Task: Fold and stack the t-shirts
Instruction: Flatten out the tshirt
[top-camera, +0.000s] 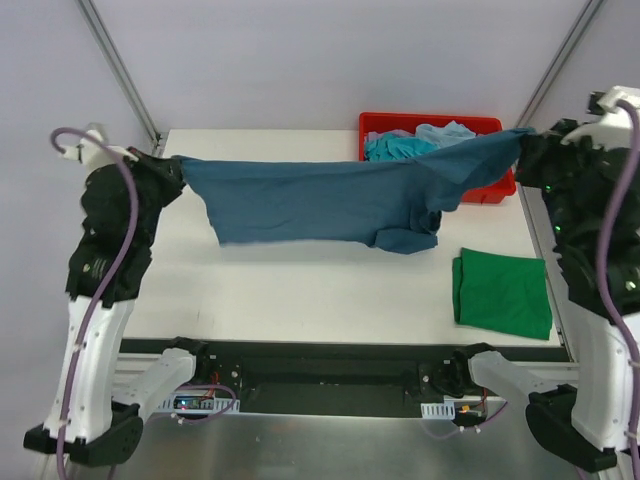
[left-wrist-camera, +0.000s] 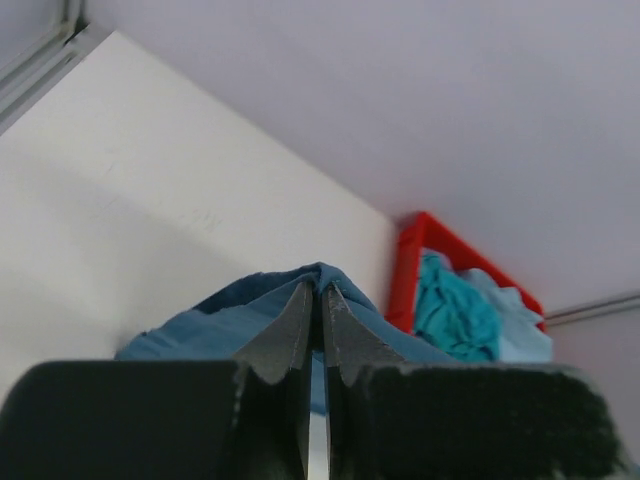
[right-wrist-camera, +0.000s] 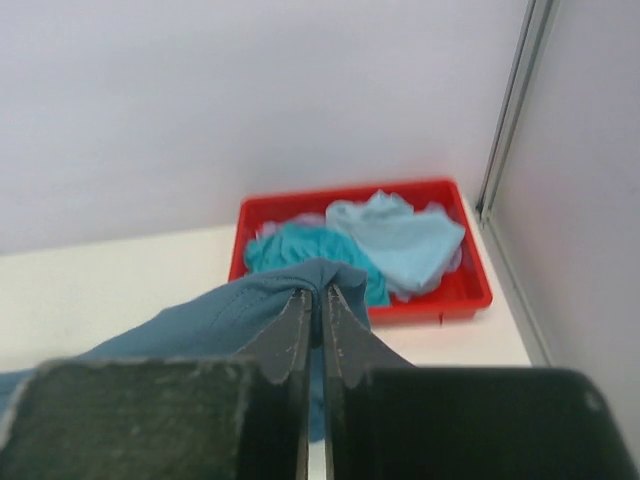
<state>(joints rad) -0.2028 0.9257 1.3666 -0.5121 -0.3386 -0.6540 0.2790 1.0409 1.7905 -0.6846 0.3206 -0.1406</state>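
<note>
**Hidden or unclear**
- Dark teal-blue t-shirt (top-camera: 320, 200): the two gripped ends are lost inside the grippers. A bunched fold, probably a sleeve, hangs low at its right. Whether the lower edge touches the table cannot be told.
- Red bin (top-camera: 494, 189): its near-left part is covered by the stretched shirt, and its right end lies close against the right arm.
- Turquoise t-shirt (top-camera: 398, 148) and pale blue t-shirt (top-camera: 447, 132): crumpled together in the bin. Only their tops show in the top view, and their shapes cannot be made out.
- Wrist views: the lower part of each is filled by the gripper's own dark body, which cuts off the cloth below.

**Grippers**
- Left gripper (top-camera: 176, 170): fingers pressed together on the left end of the dark teal-blue t-shirt. Its wrist view shows cloth pinched at the tips.
- Right gripper (top-camera: 524, 146): fingers likewise clamped on the shirt's right end, above the bin's near-right corner.

**Position of the work**
- The dark teal-blue t-shirt is held taut in the air between the two grippers. It spans the far half of the table (top-camera: 300, 290) from the left edge to the bin.
- Green t-shirt (top-camera: 502, 292): folded flat on the near-right of the table. Its right edge is near the table's edge and the right arm.

**Edges and room**
- Bare tabletop shows across the near-left and near-middle, between the hanging shirt and the near edge.
- A strip of bare top separates the green t-shirt from the bin.
</note>
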